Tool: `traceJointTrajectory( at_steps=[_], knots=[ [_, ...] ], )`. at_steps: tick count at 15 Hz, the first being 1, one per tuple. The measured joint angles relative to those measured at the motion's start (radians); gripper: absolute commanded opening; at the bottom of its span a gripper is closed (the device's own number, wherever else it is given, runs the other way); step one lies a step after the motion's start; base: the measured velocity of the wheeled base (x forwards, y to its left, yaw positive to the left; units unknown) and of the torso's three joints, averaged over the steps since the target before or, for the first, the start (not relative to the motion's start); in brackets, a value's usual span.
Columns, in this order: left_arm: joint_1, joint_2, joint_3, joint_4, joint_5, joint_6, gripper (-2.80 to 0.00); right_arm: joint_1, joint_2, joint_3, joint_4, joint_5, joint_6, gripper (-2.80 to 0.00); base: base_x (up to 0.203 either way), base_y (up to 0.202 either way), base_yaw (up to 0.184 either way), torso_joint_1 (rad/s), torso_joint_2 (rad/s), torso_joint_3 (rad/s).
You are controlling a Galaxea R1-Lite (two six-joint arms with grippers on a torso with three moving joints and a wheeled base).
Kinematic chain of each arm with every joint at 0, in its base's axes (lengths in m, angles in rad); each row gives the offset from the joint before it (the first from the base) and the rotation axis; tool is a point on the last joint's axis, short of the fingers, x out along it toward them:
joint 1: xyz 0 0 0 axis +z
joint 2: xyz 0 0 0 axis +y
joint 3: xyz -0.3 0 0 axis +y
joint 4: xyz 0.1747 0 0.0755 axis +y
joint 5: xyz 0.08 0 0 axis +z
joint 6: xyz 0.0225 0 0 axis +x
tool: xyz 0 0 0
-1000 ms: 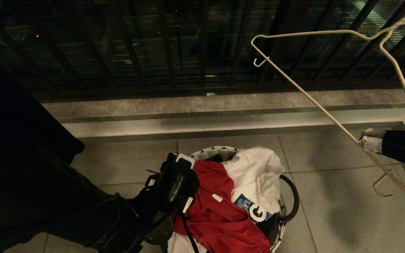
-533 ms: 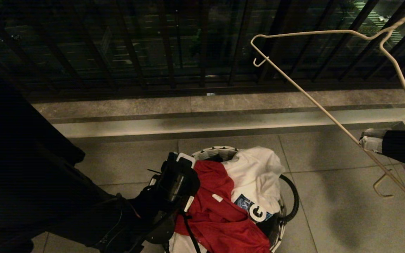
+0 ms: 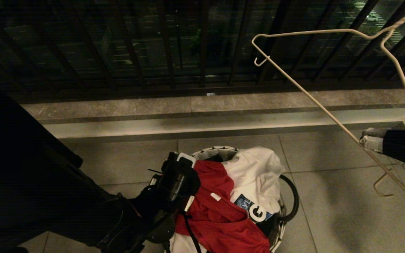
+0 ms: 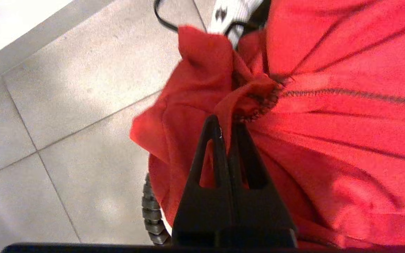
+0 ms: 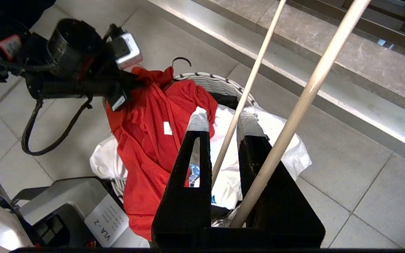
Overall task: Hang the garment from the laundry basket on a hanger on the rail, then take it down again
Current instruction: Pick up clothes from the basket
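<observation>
Left gripper (image 4: 226, 127) clamped on red T-shirt (image 4: 329, 116) over laundry basket (image 3: 213, 152); right gripper (image 5: 221, 121) closed around wire hanger (image 5: 248, 88).

The left gripper (image 3: 188, 179) is reaching down onto the red garment (image 3: 216, 218), which is lying draped over a white T-shirt (image 3: 258, 172) in the laundry basket (image 3: 214, 152); at the right edge, the right gripper (image 3: 367, 140) is holding the cream wire hanger (image 3: 311, 95) up before the dark railing (image 3: 167, 45); grey floor tiles (image 3: 329, 211) are spreading below.
</observation>
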Motion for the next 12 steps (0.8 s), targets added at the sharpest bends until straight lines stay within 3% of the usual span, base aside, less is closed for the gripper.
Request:
traceJointTrajectory(
  at_steps=[8, 12],
  knots=[
    [-0.032, -0.175, -0.002, 0.023, 0.007, 0.009, -2.8, 0.002, -0.001, -0.005, 0.004, 0.007, 0.0, -2.8, 0.0, 0.0, 0.0, 0.0, 0.0, 0.0],
    [-0.035, -0.258, -0.016, 0.074, 0.008, 0.009, -2.8, 0.056, 0.02, 0.0, 0.01, 0.0, 0.001, -2.8, 0.0, 0.0, 0.0, 0.0, 0.0, 0.0]
  ],
)
